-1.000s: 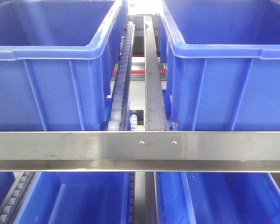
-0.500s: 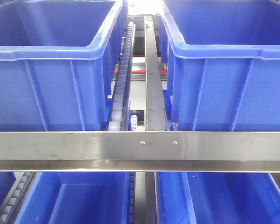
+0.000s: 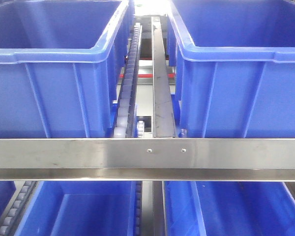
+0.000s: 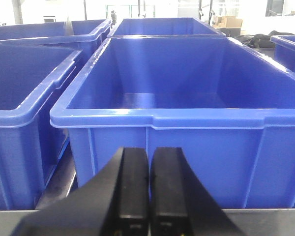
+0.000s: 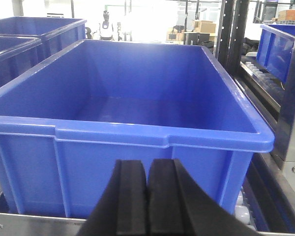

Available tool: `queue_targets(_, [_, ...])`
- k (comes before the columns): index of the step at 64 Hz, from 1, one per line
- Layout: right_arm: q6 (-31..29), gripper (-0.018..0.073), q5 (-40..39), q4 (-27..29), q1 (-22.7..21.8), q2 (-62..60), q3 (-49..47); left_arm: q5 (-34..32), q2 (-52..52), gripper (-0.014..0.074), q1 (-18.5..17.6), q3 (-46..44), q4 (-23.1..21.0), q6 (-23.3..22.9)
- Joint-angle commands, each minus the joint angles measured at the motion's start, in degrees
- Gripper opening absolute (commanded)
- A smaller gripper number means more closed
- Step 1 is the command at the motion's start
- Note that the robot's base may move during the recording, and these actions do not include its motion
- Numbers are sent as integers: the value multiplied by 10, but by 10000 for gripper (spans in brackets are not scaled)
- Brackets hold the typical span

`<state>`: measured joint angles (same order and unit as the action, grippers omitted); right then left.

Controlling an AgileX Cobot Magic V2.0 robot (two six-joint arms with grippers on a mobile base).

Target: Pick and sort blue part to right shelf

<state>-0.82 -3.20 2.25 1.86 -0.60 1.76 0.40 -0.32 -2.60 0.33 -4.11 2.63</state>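
Observation:
The blue part is out of view in every frame. My left gripper (image 4: 149,153) is shut with nothing between its black fingers, held low in front of the near wall of an empty blue bin (image 4: 187,123). My right gripper (image 5: 147,164) is also shut and empty, just before the front wall of another empty blue bin (image 5: 137,137). In the front view neither gripper shows; two blue bins (image 3: 54,83) (image 3: 241,88) stand side by side on the upper shelf level.
A steel crossbar (image 3: 147,157) runs across the shelf front. Between the upper bins lie a roller track (image 3: 129,83) and a steel divider rail (image 3: 161,83). More blue bins (image 3: 83,209) (image 3: 236,209) sit on the lower level. A metal upright (image 5: 292,113) stands at the right.

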Motion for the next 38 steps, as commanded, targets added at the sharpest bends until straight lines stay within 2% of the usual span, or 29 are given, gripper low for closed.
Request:
queue_targets(1, [0, 56, -53, -5, -4, -12, -12, -43, -13, 125, -2, 14, 0, -6])
queue_targets(13, [0, 56, -53, -5, -4, -12, -12, -15, -13, 125, -2, 14, 0, -6])
queue_targets(38, [0, 56, -53, -5, -4, -12, -12, -26, -13, 125, -2, 14, 0, -6])
